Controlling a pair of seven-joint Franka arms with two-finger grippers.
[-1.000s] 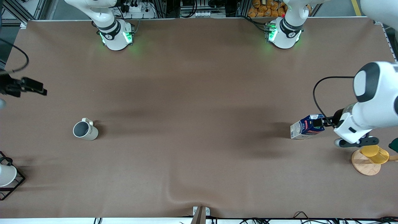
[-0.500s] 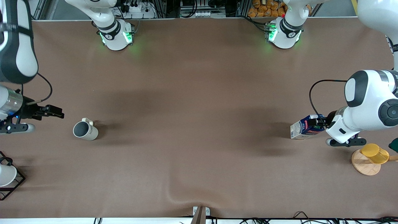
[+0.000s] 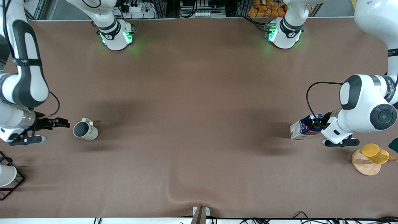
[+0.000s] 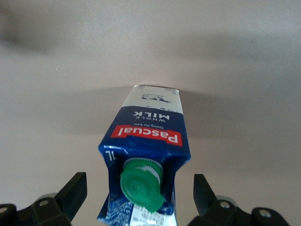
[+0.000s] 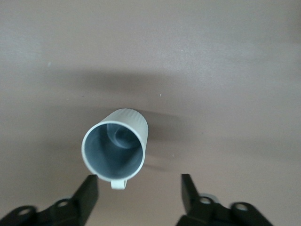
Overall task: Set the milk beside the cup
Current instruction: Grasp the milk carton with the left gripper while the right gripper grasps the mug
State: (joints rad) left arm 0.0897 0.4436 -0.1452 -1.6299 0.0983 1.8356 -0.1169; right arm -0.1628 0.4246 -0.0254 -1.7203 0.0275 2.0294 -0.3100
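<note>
Moving in: our right pincer [image 3: 63, 123] is still coming down, above the cup [image 3: 85, 130], fingers apart, empty. Left pincer [image 3: 317, 125] slid around the milk [image 3: 304, 127], not squeezing yet. Milk's well apart from the cup on the table [image 3: 199, 93]; grab's next, we think.

Upright cup [image 5: 115, 149], right hand [image 5: 139, 194] fingers apart, still well above it

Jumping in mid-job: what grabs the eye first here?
The milk stands at the left arm's end of the table, with the left gripper open around its capped top. At the right arm's end, the right gripper is open well above the upright cup.
</note>
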